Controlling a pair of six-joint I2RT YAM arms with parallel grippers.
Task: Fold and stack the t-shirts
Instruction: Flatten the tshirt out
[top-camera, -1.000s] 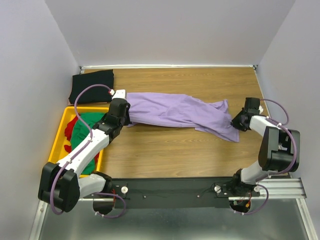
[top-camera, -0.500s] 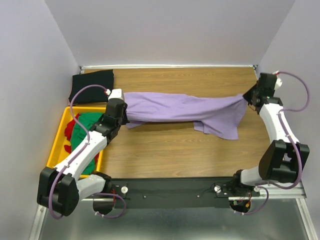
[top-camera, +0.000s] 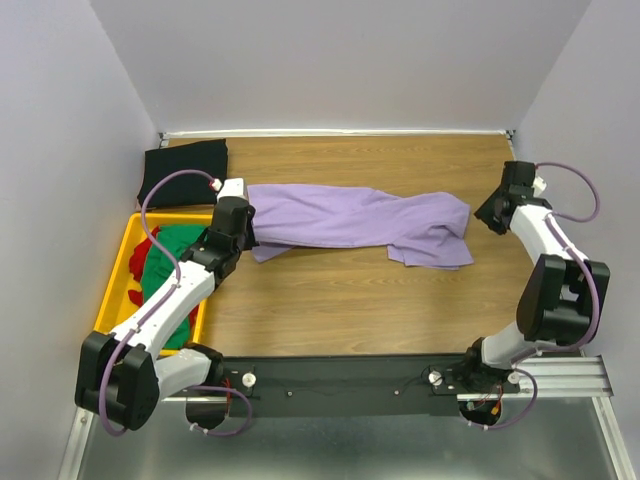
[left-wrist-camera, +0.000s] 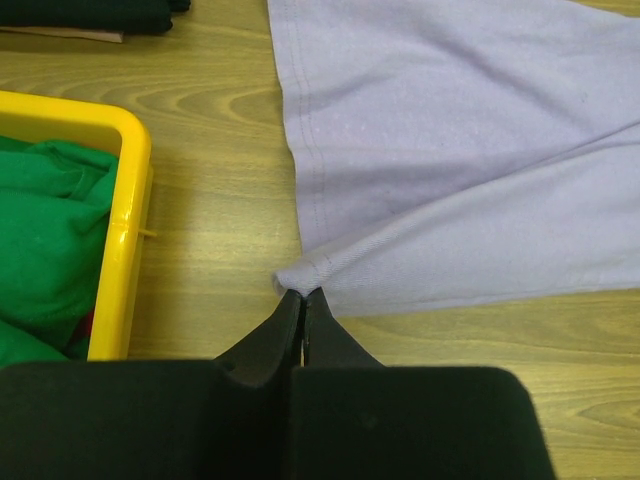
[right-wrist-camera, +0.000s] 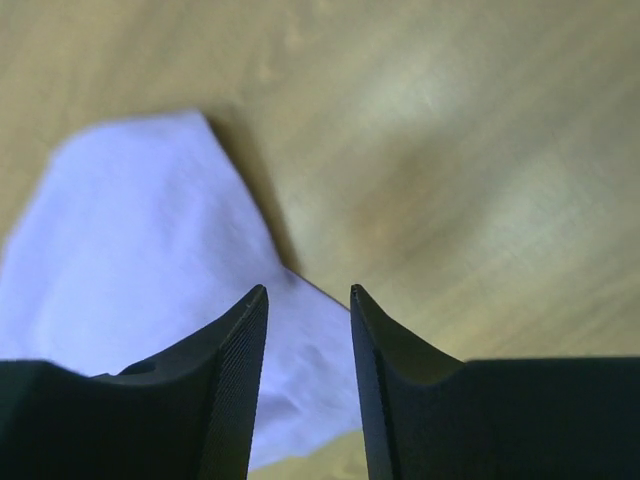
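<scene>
Left gripper (left-wrist-camera: 302, 296) clamps the lavender t-shirt (top-camera: 350, 215) by its hem. Right gripper (right-wrist-camera: 308, 292) gapes empty beside the opposite end. I see it lying lengthwise across the table (top-camera: 350, 300) between them.

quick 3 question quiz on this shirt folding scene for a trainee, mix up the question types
1. True or false: the left tool is pinched shut on an edge of the purple t-shirt.
2. What lies in the yellow crate?
A. green t-shirt and red t-shirt
B. only a black t-shirt
C. nothing
3. Fill in: the right tool is ____ (open or shut).

Key: 1 true; 2 A; 3 open
</scene>
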